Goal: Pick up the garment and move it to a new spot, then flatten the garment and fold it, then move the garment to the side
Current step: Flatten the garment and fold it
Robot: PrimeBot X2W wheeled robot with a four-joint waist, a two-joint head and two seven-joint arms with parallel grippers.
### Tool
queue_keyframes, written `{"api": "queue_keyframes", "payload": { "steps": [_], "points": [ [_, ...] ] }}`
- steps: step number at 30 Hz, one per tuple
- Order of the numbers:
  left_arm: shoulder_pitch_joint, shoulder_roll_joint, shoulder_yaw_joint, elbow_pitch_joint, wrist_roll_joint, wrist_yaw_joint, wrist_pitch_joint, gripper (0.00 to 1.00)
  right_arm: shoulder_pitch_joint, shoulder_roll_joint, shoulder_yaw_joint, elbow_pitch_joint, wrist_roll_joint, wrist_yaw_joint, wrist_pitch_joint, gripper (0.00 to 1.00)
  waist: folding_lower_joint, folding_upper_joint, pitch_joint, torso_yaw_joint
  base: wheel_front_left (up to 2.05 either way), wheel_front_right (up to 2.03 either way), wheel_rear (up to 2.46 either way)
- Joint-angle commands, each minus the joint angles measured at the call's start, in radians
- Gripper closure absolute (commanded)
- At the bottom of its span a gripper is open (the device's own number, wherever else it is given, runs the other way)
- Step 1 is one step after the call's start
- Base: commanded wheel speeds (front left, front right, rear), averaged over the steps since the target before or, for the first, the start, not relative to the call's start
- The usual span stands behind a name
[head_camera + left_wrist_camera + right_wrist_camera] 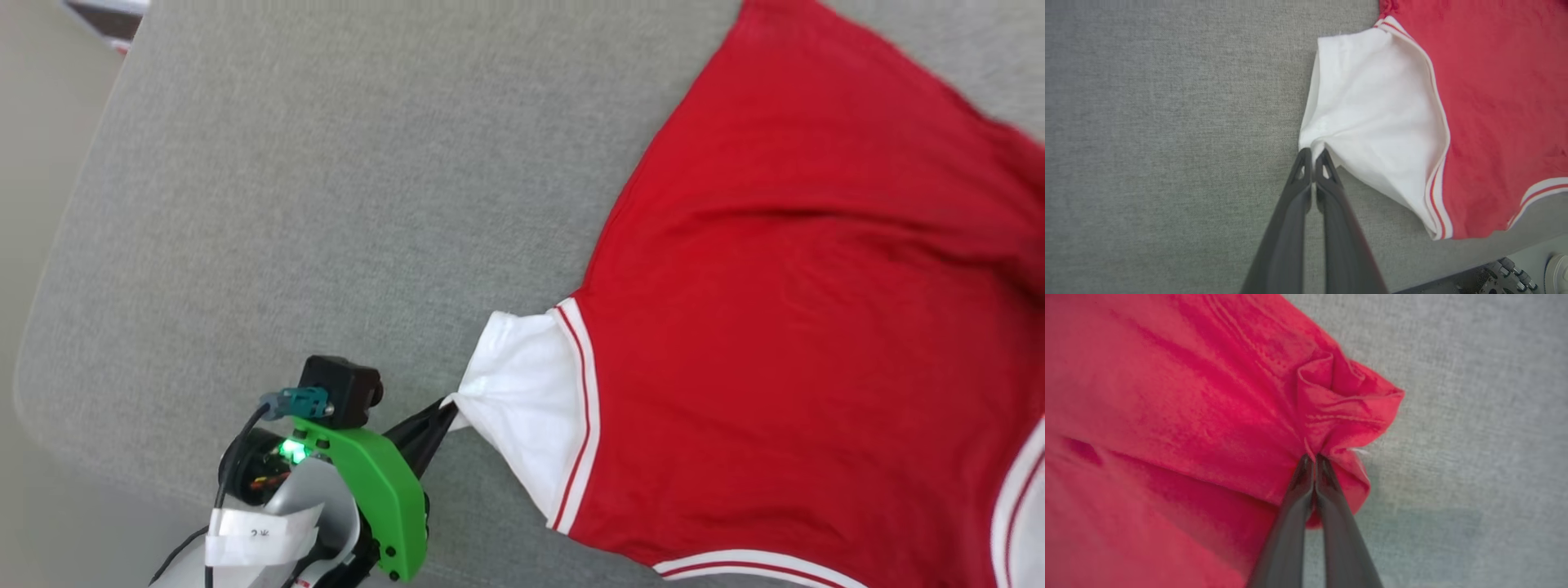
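Observation:
The garment [800, 302] is a red shirt with white short sleeves and red-and-white trim, spread over the right side of the grey surface with its plain side up. My left gripper [447, 411] is shut on the edge of the white sleeve [522, 404], which bunches at the fingertips. The left wrist view shows this pinch closely, with the gripper [1314, 152] pulling the sleeve [1372, 118] to a point. In the right wrist view my right gripper [1310, 456] is shut on a puckered corner of the red fabric [1339, 400].
The grey cushioned surface [326, 204] lies bare to the left of the shirt, and its left and near edges drop off to a pale floor [41, 122]. A dark wheel base [1498, 277] shows beyond the surface's edge in the left wrist view.

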Motion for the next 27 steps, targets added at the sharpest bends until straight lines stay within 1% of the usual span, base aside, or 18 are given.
{"api": "queue_keyframes", "payload": {
  "steps": [1,9,15,21,27],
  "points": [
    [0.018,0.011,0.009,-0.003,-0.008,0.008,0.002,1.0,0.077,0.013,-0.002,0.007,0.021,-0.001,-0.011,1.0,0.0,0.0,-0.108,-0.087,0.0,0.0,0.0],
    [0.076,0.022,0.015,-0.004,-0.038,0.035,0.001,1.0,0.318,0.063,-0.072,-0.082,0.095,-0.001,-0.078,1.0,0.0,0.0,-0.202,-0.144,0.0,0.0,0.0],
    [0.104,0.014,0.012,0.002,-0.052,0.048,-0.004,1.0,0.494,0.102,-0.111,-0.162,0.111,-0.001,-0.1,1.0,0.0,0.0,-0.249,-0.166,0.0,0.0,0.0],
    [0.117,0.008,0.009,0.01,-0.059,0.049,-0.012,1.0,0.616,0.143,-0.163,-0.243,0.122,-0.001,-0.109,1.0,0.0,0.0,-0.27,-0.174,0.0,0.0,0.0],
    [0.121,0.001,0.004,0.017,-0.062,0.043,-0.018,1.0,0.687,0.174,-0.185,-0.286,0.123,-0.001,-0.11,1.0,0.0,0.0,-0.273,-0.178,0.0,0.0,0.0]
  ]
}}
